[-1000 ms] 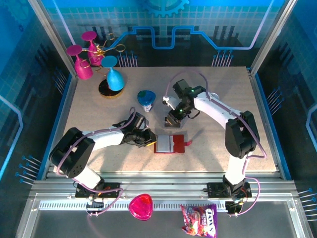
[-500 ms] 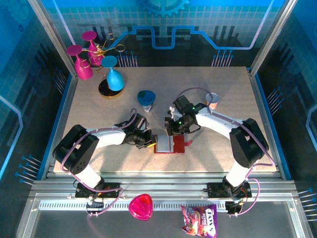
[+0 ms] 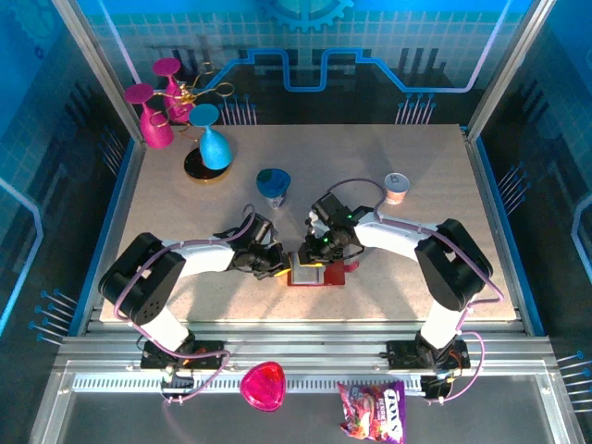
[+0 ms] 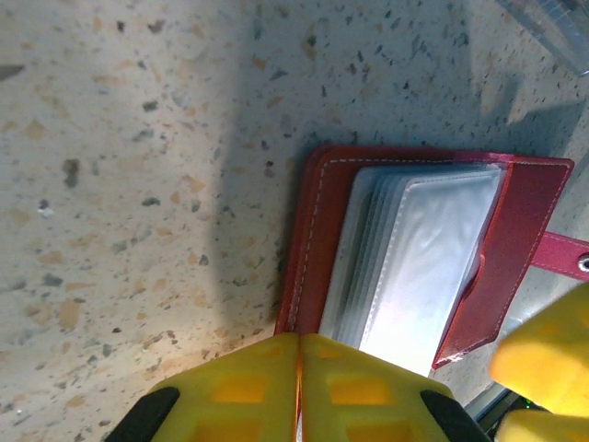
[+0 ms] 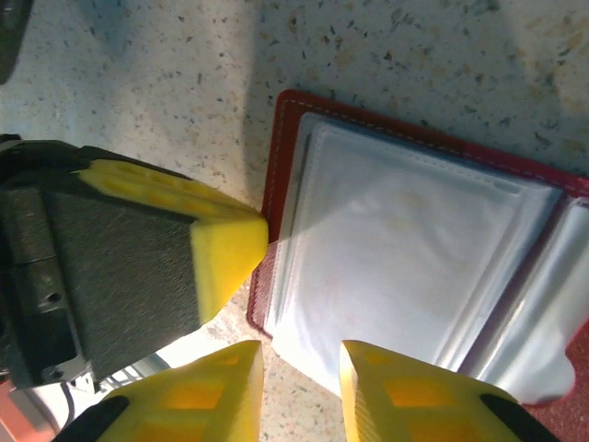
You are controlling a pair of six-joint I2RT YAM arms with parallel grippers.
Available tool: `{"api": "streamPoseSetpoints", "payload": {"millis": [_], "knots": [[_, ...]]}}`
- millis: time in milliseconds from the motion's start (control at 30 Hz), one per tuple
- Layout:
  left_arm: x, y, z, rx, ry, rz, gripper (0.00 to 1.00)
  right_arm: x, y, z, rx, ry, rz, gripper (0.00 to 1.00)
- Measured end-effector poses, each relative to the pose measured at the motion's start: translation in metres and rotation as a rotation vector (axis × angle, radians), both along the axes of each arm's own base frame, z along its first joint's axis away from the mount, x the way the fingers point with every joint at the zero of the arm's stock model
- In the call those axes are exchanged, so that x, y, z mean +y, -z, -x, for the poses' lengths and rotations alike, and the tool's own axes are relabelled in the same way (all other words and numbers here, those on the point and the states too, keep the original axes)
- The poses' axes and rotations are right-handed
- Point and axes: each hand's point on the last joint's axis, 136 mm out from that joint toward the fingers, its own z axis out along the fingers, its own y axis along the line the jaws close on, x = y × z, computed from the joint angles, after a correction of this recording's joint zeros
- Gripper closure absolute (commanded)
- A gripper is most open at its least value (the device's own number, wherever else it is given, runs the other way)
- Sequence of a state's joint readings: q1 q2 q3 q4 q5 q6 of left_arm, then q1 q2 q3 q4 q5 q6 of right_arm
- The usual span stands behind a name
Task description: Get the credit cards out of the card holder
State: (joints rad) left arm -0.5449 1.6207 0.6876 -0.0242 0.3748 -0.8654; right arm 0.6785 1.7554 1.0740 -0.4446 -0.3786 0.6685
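Note:
The dark red card holder lies open on the table, pale clear pockets fanned up and its snap tab to the right. My left gripper is at its left edge, pads shut on the red cover's rim. My right gripper hovers low over the pockets, its yellow fingers slightly open above their near corner, holding nothing. The left gripper's fingertip touches the cover edge. The credit cards are hidden; the pockets look blank.
A blue cup and a small pink-white cup stand behind the arms. Pink and blue goblets sit at the back left corner. A pink heart dish and a candy bag lie in front of the table.
My right gripper came down from behind the card holder to just above its pockets and its fingers spread a little. The left gripper stayed at the left edge.

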Motion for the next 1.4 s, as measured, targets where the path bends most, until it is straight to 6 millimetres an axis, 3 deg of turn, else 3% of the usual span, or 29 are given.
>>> {"api": "streamPoseSetpoints", "payload": {"millis": [433,1167,1400], "knots": [[0.001,0.002,0.002,0.002,0.000,-0.001,0.91,-0.006,0.019,0.006,0.044,0.012,0.042,0.66],[0.001,0.002,0.002,0.005,0.000,-0.003,0.91,-0.017,0.024,0.006,0.052,0.041,-0.005,0.66],[0.001,-0.015,0.000,-0.015,-0.001,0.006,0.85,-0.019,0.025,0.005,0.059,0.051,-0.034,0.66]]}}
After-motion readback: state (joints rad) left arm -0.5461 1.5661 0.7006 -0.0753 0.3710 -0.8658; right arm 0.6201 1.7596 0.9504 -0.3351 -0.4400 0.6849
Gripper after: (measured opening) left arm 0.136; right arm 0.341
